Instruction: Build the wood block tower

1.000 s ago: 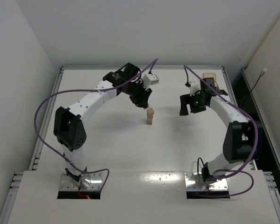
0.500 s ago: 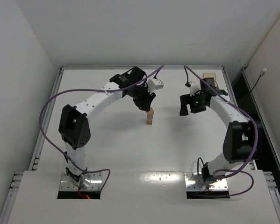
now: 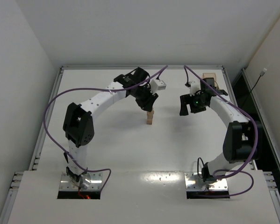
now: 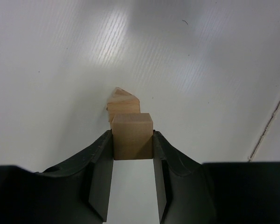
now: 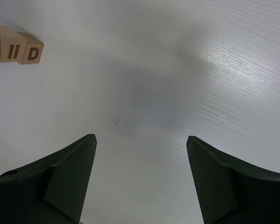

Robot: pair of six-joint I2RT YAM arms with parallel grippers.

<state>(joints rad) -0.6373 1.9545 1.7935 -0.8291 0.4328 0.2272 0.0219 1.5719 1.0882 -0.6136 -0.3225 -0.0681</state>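
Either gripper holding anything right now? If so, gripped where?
The left gripper clamps one wood block by two opposite side faces, one finger on each. The right gripper is open and holds nothing.

I work in a robotics lab cell, not a home or shop. My left arm (image 3: pixel 100 97) and right arm (image 3: pixel 229 112) are bolted to metal plates (image 3: pixel 96 176) at the bottom of the frame, with purple cables (image 3: pixel 46 116) looping loose. The bare white table (image 3: pixel 130 149) is edged with aluminium rail (image 3: pixel 93 67), and plain white panels (image 3: pixel 130 32) box it in at the top and left.
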